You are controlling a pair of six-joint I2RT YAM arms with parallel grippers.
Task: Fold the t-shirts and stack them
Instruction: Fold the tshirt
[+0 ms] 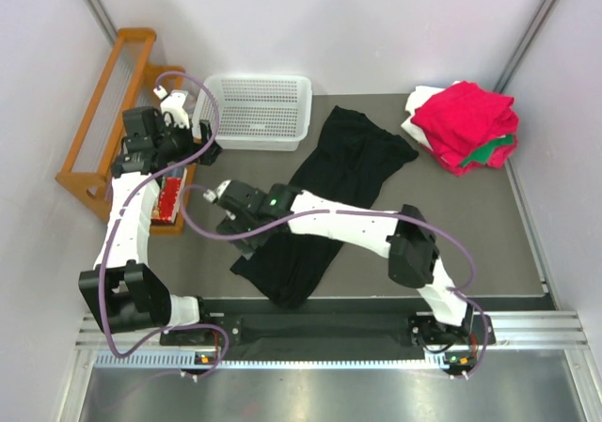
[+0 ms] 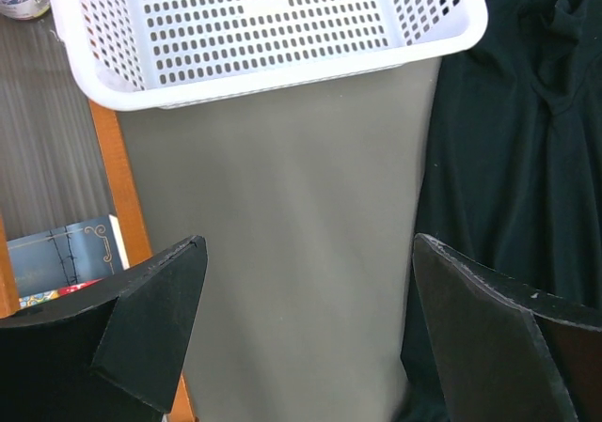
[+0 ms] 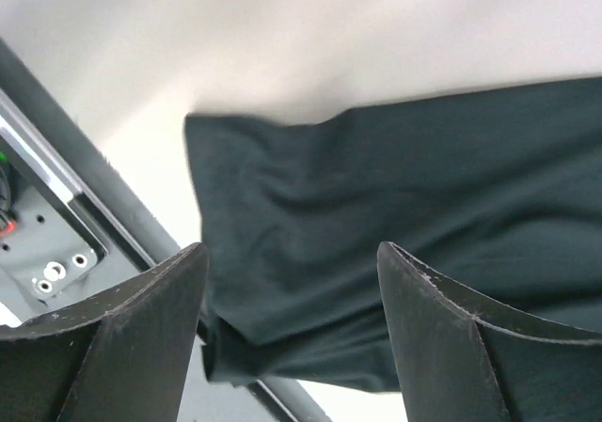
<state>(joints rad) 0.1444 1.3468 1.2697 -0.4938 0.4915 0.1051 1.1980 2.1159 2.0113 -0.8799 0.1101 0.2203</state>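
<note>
On the table (image 1: 470,234), centre: black t-shirt (image 1: 362,159), crumpled lengthwise, running from 1 o'clock down to 7 o'clock. At 2 o'clock: stack of folded shirts (image 1: 466,121), red uppermost, green and white edges showing. At 11 o'clock: white basket (image 1: 259,112). Arms: left gripper (image 2: 306,253), jaws wide, nothing between, over bare tabletop; right gripper (image 3: 292,253), jaws apart, nothing held, above the black t-shirt's near end.
</note>
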